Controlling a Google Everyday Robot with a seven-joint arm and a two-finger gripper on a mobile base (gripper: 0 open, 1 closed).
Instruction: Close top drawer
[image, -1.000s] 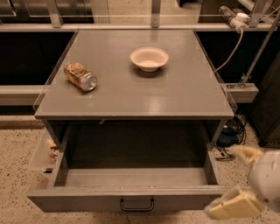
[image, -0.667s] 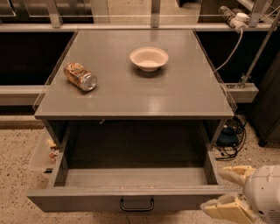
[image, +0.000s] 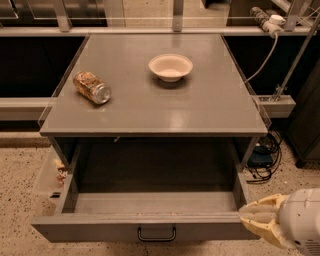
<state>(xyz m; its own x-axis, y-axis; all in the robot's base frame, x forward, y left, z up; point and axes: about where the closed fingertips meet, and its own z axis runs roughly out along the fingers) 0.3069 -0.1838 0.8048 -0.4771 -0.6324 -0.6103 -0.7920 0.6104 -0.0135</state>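
The top drawer (image: 100, 231) of the grey cabinet (image: 150, 107) is pulled far out toward me. Its deep box looks empty. The black loop handle (image: 156, 233) sits at the centre of its front panel. My gripper (image: 260, 220), cream-coloured on a white wrist, is at the lower right of the view. It is at the right end of the drawer's front panel, near the front right corner. I cannot tell whether it touches the panel. No other drawers show.
A crushed can (image: 92, 87) lies on its side on the cabinet top, and a white bowl (image: 170, 66) stands behind it to the right. A clear side bin (image: 50, 175) with small items hangs at the left. Cables (image: 262, 150) lie on the floor at the right.
My gripper has moved left and a little down, from the right edge of the view to the drawer's front right corner. The drawer has not visibly moved.
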